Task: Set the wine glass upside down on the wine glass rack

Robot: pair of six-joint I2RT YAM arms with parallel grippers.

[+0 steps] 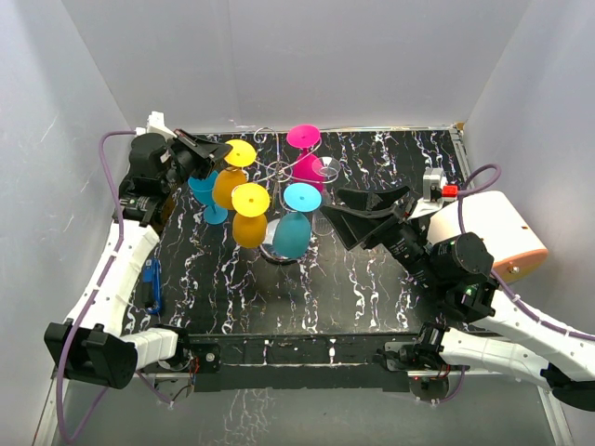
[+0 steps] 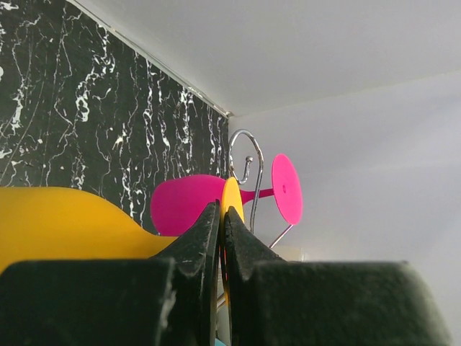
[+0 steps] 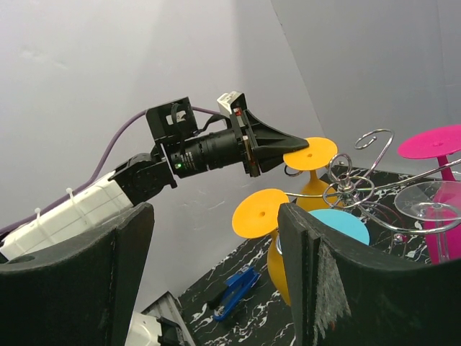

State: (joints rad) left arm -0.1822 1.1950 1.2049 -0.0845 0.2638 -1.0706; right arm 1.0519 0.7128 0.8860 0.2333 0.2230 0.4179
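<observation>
Fingers of the left arm, the left fingers [image 1: 221, 153], are pressed together on the thin rim of a flat round foot. That foot belongs to the yellow wine glass [image 1: 240, 151], a smooth, opaque, plastic-looking piece. It is upside down at the left rear of the rack [image 1: 279, 172], foot uppermost and its rounded orange-yellow bowl hanging below. Whether its stem sits in a wire arm cannot be told.

The right fingers [image 1: 335, 203], two broad black pads with a matte, slightly rough face, stand wide apart and hold nothing. They are just to the right of the rack.

The rack is thin silver wire, with curled scroll arms spreading from a slim pole over a shiny rounded base. More glasses hang from it, all foot-up:
- A second yellow glass [image 1: 250, 198] hangs at its front left.
- A light blue glass [image 1: 302, 196] hangs at its front.
- A pink glass [image 1: 303, 137] hangs at its rear.
- A clear glass [image 1: 327, 172] hangs at its right.

A darker blue glass [image 1: 206, 190] is just left of the rack, beneath the left fingers. A small blue clip [image 1: 153, 286] lies well to the rack's front left.

Everything rests on a glossy black counter [image 1: 372, 279] veined with white like marble. Plain pale walls close it in on three sides.
</observation>
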